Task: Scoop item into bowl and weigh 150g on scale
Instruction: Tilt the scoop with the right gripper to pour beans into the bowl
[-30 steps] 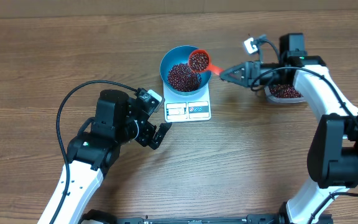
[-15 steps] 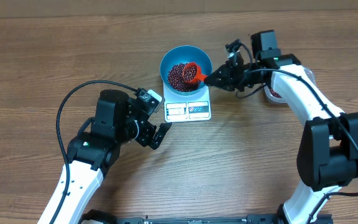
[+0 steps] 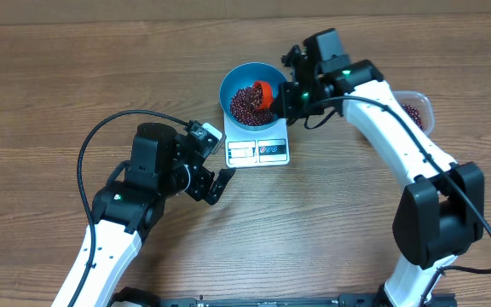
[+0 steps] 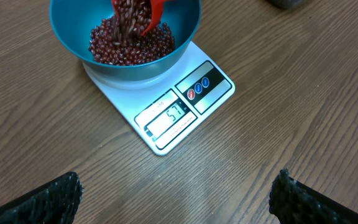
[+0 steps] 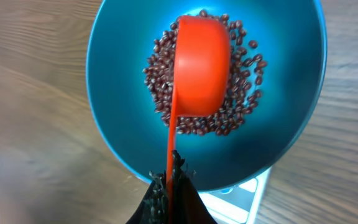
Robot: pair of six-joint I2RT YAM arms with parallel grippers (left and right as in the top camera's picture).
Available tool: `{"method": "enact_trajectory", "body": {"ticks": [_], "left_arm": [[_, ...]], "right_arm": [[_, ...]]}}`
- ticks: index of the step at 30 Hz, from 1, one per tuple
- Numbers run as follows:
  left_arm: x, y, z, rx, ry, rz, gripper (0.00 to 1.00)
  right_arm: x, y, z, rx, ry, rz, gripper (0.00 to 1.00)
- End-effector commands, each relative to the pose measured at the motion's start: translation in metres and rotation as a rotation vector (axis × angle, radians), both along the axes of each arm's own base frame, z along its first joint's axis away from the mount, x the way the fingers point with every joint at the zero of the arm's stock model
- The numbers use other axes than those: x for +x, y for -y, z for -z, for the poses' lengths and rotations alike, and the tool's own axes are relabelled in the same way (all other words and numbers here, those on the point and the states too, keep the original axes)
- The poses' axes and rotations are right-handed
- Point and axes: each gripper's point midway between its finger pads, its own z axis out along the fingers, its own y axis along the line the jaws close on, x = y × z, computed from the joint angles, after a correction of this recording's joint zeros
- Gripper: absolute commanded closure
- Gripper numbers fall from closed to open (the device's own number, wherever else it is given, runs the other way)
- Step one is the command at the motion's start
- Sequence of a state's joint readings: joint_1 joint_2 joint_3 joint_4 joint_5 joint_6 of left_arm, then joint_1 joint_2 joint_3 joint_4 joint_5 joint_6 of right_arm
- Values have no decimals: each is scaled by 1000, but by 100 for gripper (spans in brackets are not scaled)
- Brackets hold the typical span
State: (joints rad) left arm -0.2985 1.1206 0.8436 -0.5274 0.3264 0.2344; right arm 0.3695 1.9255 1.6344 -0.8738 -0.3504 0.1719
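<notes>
Your right fingers (image 5: 166, 194) clamp the handle of the orange plastic scoop (image 5: 199, 68), upturned just ahead of them over the deep blue bowl (image 5: 122, 149) on the flat white scale (image 4: 211, 83). The small maroon beans (image 5: 244, 93) pour in; a full dump may overshoot. Your left fingers (image 4: 48, 200) gape empty, short of the scale.

The desk (image 3: 331, 222) is brown and wood-grained, matt with a faint sheen. The bowl (image 5: 123, 81) is smooth blue plastic, softly glossy inside; the beans (image 5: 160, 87) in it are dark maroon with a slight polish. The scoop (image 5: 201, 62) is smooth orange-red plastic. The scale (image 4: 129, 99) is flat white plastic with a glossy label panel. At the bowl's 3 o'clock, the container (image 3: 424, 102) is clear plastic. The left tool (image 4: 176, 202) has pads (image 4: 45, 200) of rough, grainy black
</notes>
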Motion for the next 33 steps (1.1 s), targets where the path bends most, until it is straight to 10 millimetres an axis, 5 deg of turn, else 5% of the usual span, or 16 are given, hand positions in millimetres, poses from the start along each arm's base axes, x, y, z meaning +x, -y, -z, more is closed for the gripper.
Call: {"method": "enact_trajectory", "body": {"ticks": [1,14,33], "left_arm": [[0,-1,3,-10,-16,-10,1],[0,-1,3,-10,-16,-10,1],[0,-1,3,-10,-16,-10,0]], "right_arm": [[19,9,-23,-181,164,44,96],[19,6,-52,-556,407,79,96],[8,-7,-60,-506,407,42,96]]}}
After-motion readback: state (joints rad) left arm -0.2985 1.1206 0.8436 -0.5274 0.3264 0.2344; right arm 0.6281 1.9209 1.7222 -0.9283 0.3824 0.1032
